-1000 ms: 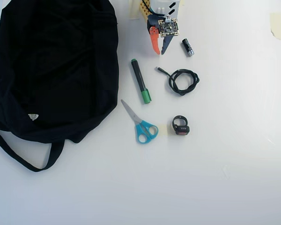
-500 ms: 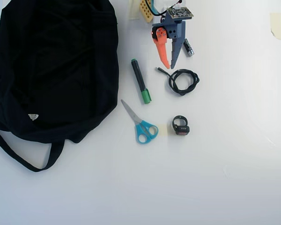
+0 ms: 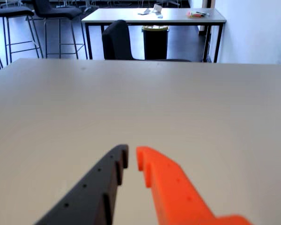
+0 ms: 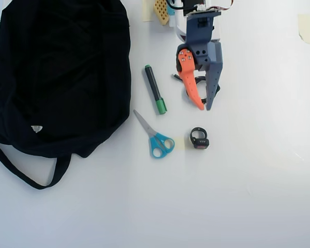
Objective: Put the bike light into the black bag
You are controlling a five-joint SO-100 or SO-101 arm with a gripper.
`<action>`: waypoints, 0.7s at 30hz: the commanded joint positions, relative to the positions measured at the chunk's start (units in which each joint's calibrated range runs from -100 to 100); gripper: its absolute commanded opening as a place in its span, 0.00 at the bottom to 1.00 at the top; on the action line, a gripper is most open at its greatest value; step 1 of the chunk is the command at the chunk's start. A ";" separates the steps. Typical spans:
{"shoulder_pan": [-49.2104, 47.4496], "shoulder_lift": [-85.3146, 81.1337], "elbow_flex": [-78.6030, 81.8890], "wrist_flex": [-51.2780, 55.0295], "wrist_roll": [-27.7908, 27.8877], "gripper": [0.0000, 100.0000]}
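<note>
Overhead view shows my arm's gripper, one orange finger and one dark blue-grey finger, pointing down the picture over the white table. The two tips sit close together with only a thin gap, and they hold nothing. The wrist view says the same: the gripper tips are almost touching, with bare table past them.

The small black bike light with a loop strap and a red lens lies on the table just below the tips, a little toward the left in the overhead view. Nothing touches it. The big soft black fabric bag with a long strap and a small white tag lies well apart, at the left side. Between them lie a black marker with a green cap and blue-handled scissors. A coiled black cable is partly hidden under the gripper.

I think I am at the reaching step, and the light is not grabbed yet. Next I need to open the fingers wide, go a bit further, come down around the light, and squeeze. I should stay clear of the scissors.
</note>
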 commanded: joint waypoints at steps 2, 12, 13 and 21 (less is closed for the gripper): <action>0.20 16.73 -24.91 -0.67 0.30 0.02; -0.25 34.57 -57.70 18.19 3.29 0.02; -0.25 35.24 -58.78 18.97 3.23 0.02; -0.33 35.24 -57.97 20.09 3.65 0.02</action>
